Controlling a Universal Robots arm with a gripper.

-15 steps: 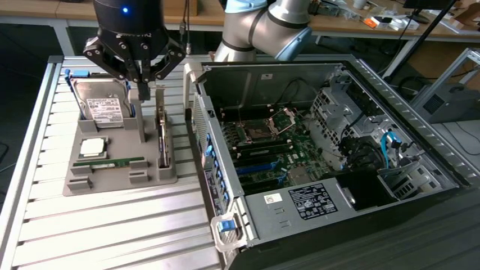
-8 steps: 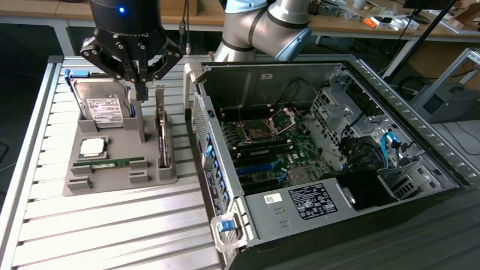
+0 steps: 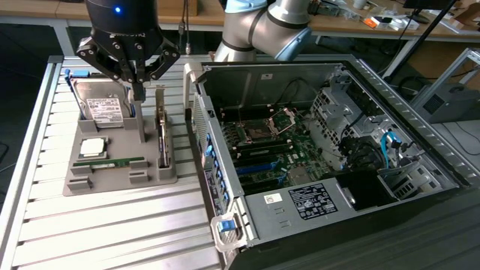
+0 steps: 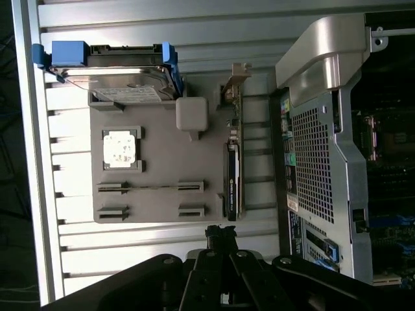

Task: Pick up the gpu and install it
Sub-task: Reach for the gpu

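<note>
I had the gripper, closed and empty, above the tray, whose slot stood the gpu on edge, presumably for pinching from above.

gpu on edge in tray, case beside
</note>
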